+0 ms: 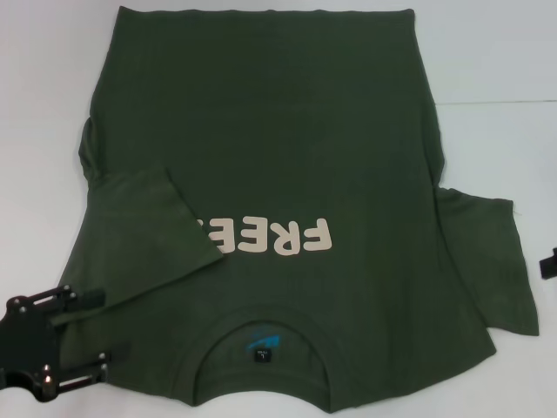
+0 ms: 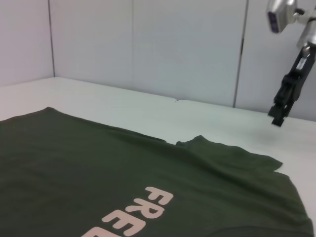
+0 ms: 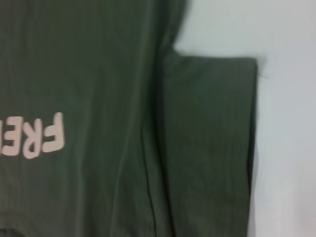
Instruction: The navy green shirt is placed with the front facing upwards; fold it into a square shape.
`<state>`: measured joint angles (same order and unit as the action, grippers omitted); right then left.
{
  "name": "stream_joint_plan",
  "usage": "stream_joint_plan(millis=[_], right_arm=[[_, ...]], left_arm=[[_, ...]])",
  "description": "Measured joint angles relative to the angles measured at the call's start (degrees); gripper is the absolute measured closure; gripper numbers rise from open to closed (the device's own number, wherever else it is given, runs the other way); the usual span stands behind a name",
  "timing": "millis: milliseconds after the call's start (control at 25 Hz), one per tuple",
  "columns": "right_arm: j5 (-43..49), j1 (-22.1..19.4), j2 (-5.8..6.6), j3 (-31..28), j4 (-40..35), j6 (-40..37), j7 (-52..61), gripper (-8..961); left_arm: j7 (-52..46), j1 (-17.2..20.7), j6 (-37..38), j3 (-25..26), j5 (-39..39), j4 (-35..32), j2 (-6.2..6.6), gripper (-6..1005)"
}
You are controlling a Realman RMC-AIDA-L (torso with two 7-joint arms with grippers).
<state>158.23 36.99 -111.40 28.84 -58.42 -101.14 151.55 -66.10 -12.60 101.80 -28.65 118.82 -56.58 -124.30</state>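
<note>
The navy green shirt (image 1: 278, 131) lies front up on the white table, collar (image 1: 261, 324) towards me and hem at the far side. Its pale lettering (image 1: 283, 237) is partly covered by the left sleeve (image 1: 148, 235), which is folded inward over the chest. The right sleeve (image 1: 492, 261) lies spread flat on the table; the right wrist view shows this sleeve (image 3: 212, 138) beside the lettering (image 3: 39, 138). My left gripper (image 1: 104, 329) is open at the shirt's near left shoulder, holding nothing. My right gripper (image 1: 548, 263) shows at the right edge, and in the left wrist view this gripper (image 2: 277, 118) hangs above the table beyond the sleeve.
The white table (image 1: 505, 70) shows bare surface to the right of and behind the shirt. A seam in the tabletop (image 1: 496, 103) runs off to the right. Pale wall panels (image 2: 148, 44) stand behind the table.
</note>
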Motion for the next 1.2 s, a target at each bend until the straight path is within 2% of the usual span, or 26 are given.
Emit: stream_joint_plan(millis=[160, 400, 680, 1200], right_arm=[[-0.10, -0.07, 0.26, 0.01, 7.65, 4.75, 0.08, 38], [-0.07, 0.69, -0.02, 0.03, 12.14, 7.74, -0.31, 38], [-0.01, 0.95, -0.10, 0.07, 15.03, 9.92, -0.34, 38], [0.00, 0.98, -0.43, 0.00, 15.23, 10.99, -1.34, 39]], left_arm=[[0.13, 0.23, 0.37, -0.03, 1.16, 0.13, -0.01, 261], [1.31, 0.22, 0.44, -0.09, 1.46, 0.36, -0.02, 261], [2.37, 0.23, 0.49, -0.09, 1.50, 0.45, -0.08, 260], [2.39, -0.32, 0.33, -0.56, 1.46, 0.42, -0.06, 261]])
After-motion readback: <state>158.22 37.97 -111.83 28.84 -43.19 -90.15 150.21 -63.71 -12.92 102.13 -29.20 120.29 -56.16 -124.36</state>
